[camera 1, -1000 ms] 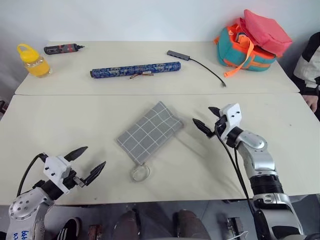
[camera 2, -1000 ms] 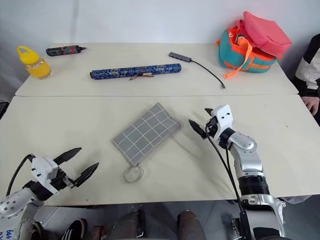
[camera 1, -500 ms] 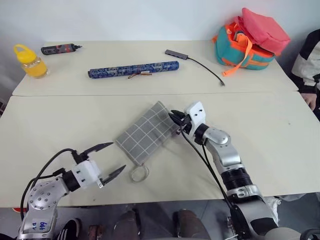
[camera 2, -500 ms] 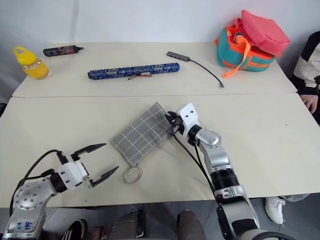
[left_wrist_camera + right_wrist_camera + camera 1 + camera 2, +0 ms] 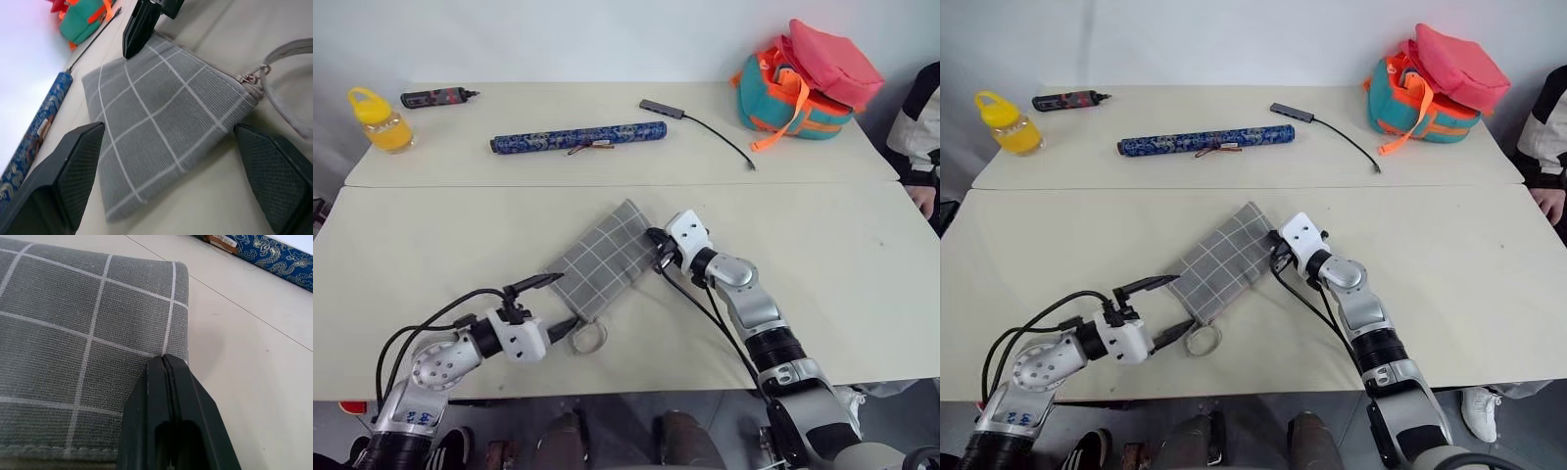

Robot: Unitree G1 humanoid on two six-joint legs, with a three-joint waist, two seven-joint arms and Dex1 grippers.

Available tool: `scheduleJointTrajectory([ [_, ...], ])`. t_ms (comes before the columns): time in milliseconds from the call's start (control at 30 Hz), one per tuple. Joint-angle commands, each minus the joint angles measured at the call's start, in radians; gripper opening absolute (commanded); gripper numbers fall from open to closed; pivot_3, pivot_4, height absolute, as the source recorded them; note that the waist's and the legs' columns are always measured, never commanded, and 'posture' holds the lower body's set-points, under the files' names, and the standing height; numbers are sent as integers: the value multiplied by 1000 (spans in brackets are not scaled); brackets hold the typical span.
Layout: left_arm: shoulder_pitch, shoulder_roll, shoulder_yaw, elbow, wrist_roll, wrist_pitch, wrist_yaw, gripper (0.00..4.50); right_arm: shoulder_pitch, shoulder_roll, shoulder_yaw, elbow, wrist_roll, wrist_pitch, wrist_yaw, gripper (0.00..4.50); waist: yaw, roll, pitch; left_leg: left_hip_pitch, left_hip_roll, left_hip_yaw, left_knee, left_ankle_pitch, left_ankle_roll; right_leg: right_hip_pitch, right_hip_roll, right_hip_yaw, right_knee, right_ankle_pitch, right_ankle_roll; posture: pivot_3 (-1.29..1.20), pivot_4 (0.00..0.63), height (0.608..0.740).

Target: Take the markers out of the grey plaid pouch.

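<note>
Two grippers work at the near table. Nearest us, our left gripper (image 5: 546, 307) stands with its fingers spread wide, one above and one beside the ring pull (image 5: 589, 337) at the near corner of the grey plaid pouch (image 5: 605, 257). The pouch lies flat and tilted on the near table (image 5: 411, 245). Our right gripper (image 5: 656, 250) has its fingers pressed together at the pouch's far right edge; we cannot tell whether fabric is pinched between them. On the far table we see a blue patterned roll (image 5: 578, 136), a dark cabled adapter (image 5: 662, 108), a yellow bottle (image 5: 379, 119), a black-and-red tool (image 5: 436, 96) and a teal-and-orange bag (image 5: 808, 78). A person's sleeve (image 5: 922, 117) shows at the right edge. One second ago our right gripper was open and clear of the pouch; our left has since swung inward toward the ring.
</note>
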Motion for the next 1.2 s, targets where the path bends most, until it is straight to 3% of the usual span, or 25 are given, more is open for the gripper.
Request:
scheduleJointTrajectory([
  [33, -18, 22, -32, 46, 86, 31, 26, 4500, 4, -11, -8, -12, -1, 5, -3, 16, 0, 1, -1, 0, 0, 0, 0, 0, 0, 0, 0, 0, 0, 0, 0, 0, 150, 740],
  [233, -56, 30, -46, 64, 126, 81, 85, 4500, 7, -15, -8, -20, 1, 9, -1, 16, 0, 2, -1, 0, -1, 0, 0, 1, 3, 0, -1, 0, 1, 0, 0, 0, 150, 740],
  [333, -59, 32, -50, 63, 129, 90, 107, 3913, 8, -15, -6, -21, 0, 8, -1, 0, -1, 2, -1, 0, -1, 0, 0, 2, 3, 0, -1, 0, 1, 0, 0, 0, 150, 740],
  [467, -41, 28, -66, 8, 68, 86, 81, 2755, 8, -12, -6, -25, 3, 9, 1, 0, -3, 2, -1, 0, -1, 0, 0, 2, 3, 0, -1, 0, 2, 0, 0, 0, 150, 740],
  [767, -22, 104, -61, -35, 89, 18, 71, 2755, 6, -10, -7, -22, 8, 10, 7, 0, -4, 2, -1, 0, 0, 0, -1, 0, 0, -2, 0, 0, 1, 0, 1, 0, 150, 740],
  [900, 0, 128, -72, -48, 37, -24, 43, 2755, 8, -8, -7, -27, 10, 12, 8, 0, -5, 2, -1, -1, 0, 1, -1, 0, 0, -2, 0, 0, 0, 0, 1, 0, 150, 740],
  [1200, -103, 122, -106, 42, 244, -7, 135, 2755, 11, -5, -7, -45, 14, 24, 10, 0, -4, 2, -1, 0, -1, 3, -1, 0, 0, -2, 1, 1, 0, 0, 1, 0, 150, 740],
])
